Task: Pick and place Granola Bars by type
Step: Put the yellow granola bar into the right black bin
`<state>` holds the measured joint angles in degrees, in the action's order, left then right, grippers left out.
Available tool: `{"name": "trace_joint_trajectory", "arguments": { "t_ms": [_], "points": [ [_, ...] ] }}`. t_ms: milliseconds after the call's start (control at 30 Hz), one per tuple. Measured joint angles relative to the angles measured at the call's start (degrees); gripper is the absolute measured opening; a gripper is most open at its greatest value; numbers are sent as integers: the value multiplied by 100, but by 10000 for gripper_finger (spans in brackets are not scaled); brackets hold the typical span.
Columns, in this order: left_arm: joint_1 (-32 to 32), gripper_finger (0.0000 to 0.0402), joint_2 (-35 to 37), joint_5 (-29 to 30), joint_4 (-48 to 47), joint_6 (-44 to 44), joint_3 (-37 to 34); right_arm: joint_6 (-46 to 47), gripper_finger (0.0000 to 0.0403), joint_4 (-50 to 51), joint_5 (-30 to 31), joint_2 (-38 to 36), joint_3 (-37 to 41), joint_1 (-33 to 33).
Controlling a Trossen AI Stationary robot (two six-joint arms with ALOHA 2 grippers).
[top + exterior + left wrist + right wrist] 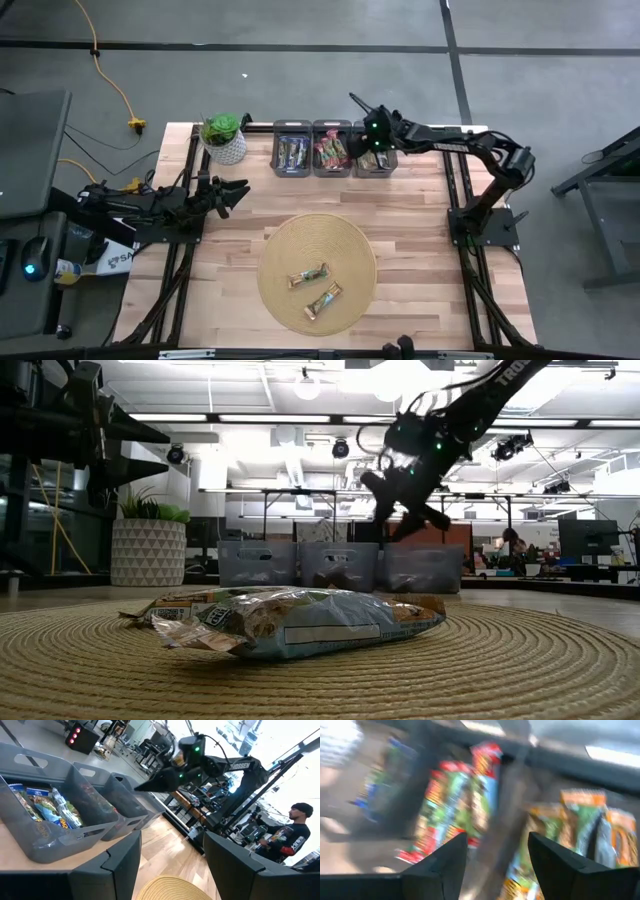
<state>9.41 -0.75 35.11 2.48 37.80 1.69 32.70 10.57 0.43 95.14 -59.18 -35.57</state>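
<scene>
Two Granola Bars (309, 277) (323, 300) are seen lying flat on the round woven mat (280, 245), near its centre, just beside each other without clearly touching; in the low view they overlap, so only the nearer one (300, 622) can be made out in full. More bars are packed in three grey bins (293, 155) (331, 150) (377, 164) set in a row on the desk (420, 225) beyond the mat. The wrappers in the bins are hard to read: blue ones are glimpsed in the left wrist view (42, 810), red and orange-green ones are smeared in the right wrist view. The right-hand bin is largely covered by the right gripper (366, 112), which is held above it with its fingers (445, 865) spread and nothing between them. The left gripper (236, 193) is parked off the mat toward a potted plant (223, 137), open and empty. A person (292, 832) is partly cut off in the room behind.
</scene>
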Motion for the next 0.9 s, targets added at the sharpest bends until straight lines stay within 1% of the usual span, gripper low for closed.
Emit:
{"name": "trace_joint_trajectory", "arguments": {
  "t_ms": [67,133,233,300,367,500,667,767,900],
  "points": [
    [0,211,0,0,0,0,0,-226,196,-219,-220,-144,0,-2],
    [-1,211,-1,0,0,0,0,-470,196,-467,-573,-332,0,-3],
    [0,211,0,0,0,0,0,-604,195,-800,-987,-677,0,85],
    [-2,211,0,0,0,0,0,-722,193,-1088,-1125,-923,0,222],
    [0,211,0,0,0,0,0,-841,193,-1431,-1129,-1199,0,405],
    [0,211,-2,0,0,0,0,-1060,193,-2235,-956,-1681,0,897],
    [0,211,0,0,1,0,0,-1381,193,-2870,-369,-2107,-2,1705],
    [0,211,-1,0,0,0,0,-1683,193,-2734,-138,-2178,-278,2232],
    [-2,211,0,0,2,0,0,-2130,193,-1707,382,-2049,-1112,2964]
  ]
}}
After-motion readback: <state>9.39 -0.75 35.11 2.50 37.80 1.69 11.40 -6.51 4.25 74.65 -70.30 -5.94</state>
